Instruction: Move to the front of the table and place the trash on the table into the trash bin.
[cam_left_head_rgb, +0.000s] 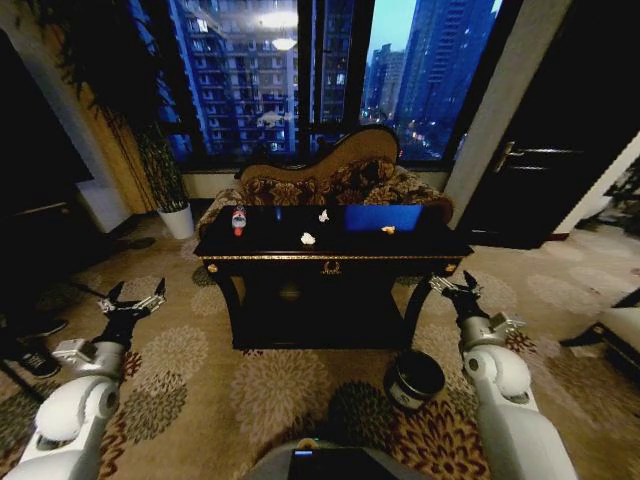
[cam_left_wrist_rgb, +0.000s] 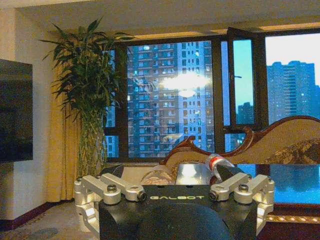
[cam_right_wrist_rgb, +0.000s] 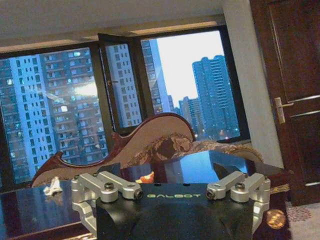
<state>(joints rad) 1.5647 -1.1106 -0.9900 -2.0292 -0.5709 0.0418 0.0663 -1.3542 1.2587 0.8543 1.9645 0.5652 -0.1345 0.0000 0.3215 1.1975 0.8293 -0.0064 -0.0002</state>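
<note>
Both empty and spread wide, left claw (cam_left_head_rgb: 133, 297) and right claw (cam_left_head_rgb: 456, 286) short of the worktop (cam_left_head_rgb: 330, 250); risk of clipping its edge, knocking the bottle (cam_left_head_rgb: 238, 220), or nudging the trash bin (cam_left_head_rgb: 413, 378).

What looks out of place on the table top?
Litter on the table: a bottle on its side at its left end, two paper wads mid-top, and a small orange scrap by the blue panel. Nothing spilled or broken.

Floral carpet (cam_left_head_rgb: 200, 390), dusk-lit windows (cam_left_head_rgb: 300, 70)
</note>
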